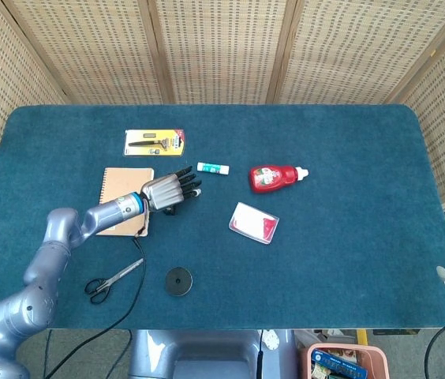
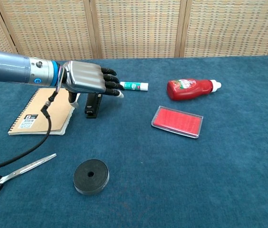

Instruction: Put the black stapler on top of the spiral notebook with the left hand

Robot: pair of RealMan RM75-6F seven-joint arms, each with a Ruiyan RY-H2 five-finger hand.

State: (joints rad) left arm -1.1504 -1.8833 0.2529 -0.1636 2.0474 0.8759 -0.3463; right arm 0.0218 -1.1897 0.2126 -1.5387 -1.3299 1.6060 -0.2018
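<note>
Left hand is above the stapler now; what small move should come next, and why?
Probably lower the left hand and close its fingers around the black stapler. The hand hovers over it with fingers extended, holding nothing, and the stapler lies on the table beside the spiral notebook.

- Table: blue felt-like top with rounded corners, spreading under and to all sides of the left hand.
- Folding screen: woven cane panels in wooden frames, standing behind the table, beyond the hand.
- Lighting: even, shadows soft.

Left hand outstretched, fingers apart.
</note>
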